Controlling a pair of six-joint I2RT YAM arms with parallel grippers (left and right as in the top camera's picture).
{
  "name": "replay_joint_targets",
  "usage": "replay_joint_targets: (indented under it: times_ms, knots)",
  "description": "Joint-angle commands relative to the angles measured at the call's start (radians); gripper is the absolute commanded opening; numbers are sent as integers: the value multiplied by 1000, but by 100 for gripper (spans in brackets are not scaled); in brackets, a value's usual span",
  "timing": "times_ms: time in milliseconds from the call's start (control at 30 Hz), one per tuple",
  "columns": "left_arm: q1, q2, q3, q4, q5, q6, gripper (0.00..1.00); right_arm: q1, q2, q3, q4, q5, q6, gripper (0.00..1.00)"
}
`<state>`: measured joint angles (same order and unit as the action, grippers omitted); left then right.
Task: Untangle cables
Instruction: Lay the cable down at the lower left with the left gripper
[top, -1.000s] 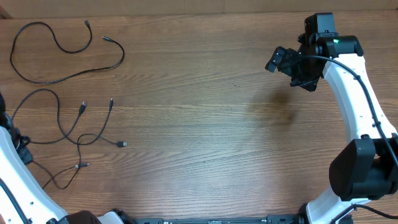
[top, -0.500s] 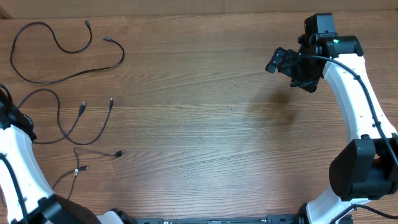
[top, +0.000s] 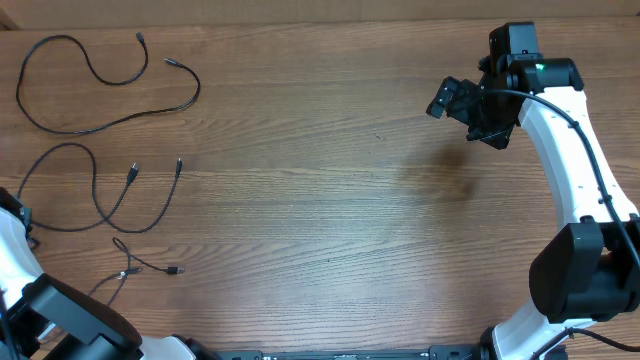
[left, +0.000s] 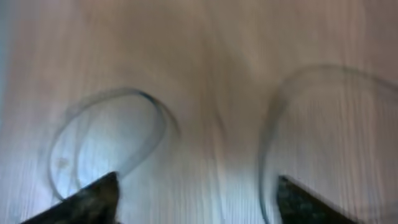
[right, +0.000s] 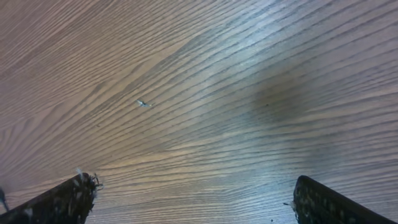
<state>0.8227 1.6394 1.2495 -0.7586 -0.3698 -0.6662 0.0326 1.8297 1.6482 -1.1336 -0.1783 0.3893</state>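
Three thin black cables lie apart at the table's left. The longest cable (top: 60, 128) loops at the far left corner. A second cable (top: 95, 195) curls below it, its plugs pointing toward the far edge. The shortest cable (top: 135, 263) lies near the front edge. My left arm (top: 10, 250) sits at the left edge. In the blurred left wrist view, my left gripper (left: 196, 186) is open with nothing between its fingers, and cable loops (left: 158, 115) lie beyond them. My right gripper (top: 455, 100) (right: 196, 186) hangs open over bare wood at the far right.
The right arm (top: 570, 170) runs along the right side from its base at the front right corner. The table's far edge (top: 300, 20) runs behind the cables.
The left gripper opened from shut and let go of the short cable. The left arm came down toward the table. The short cable's plug slid toward the front edge.
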Motion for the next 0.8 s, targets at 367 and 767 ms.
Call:
replay_joint_targets:
  times_ms: [367,767]
  knots:
    - [-141,3,-19,-317,645,272,100,0,-34,-5,21,-6,4,100]
    - [-188,3,-131,-337,373,169,65,0,-34,-5,21,-6,4,100]
